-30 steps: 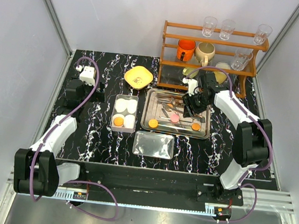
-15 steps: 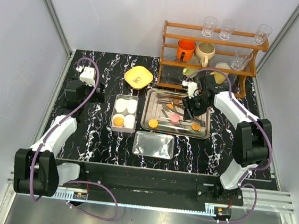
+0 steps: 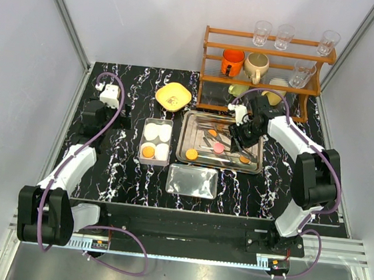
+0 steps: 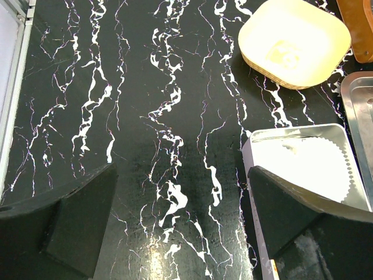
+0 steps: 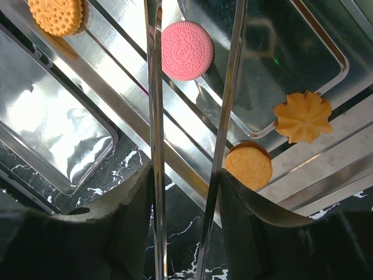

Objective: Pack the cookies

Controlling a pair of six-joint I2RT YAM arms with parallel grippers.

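Two end effectors: left (image 4: 180, 216) spread; right (image 5: 186, 192), pinching tongs (image 5: 152, 116), shifted slightly over tray (image 5: 280, 35).

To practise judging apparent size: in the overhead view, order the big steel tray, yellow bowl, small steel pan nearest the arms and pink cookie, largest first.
1. big steel tray
2. small steel pan
3. yellow bowl, a little smaller than the pan
4. pink cookie, far the smallest

Top camera looks down over the whole tabletop (image 3: 120, 170); wrist cameras face down, very near; right wrist shares the tray (image 5: 280, 52).
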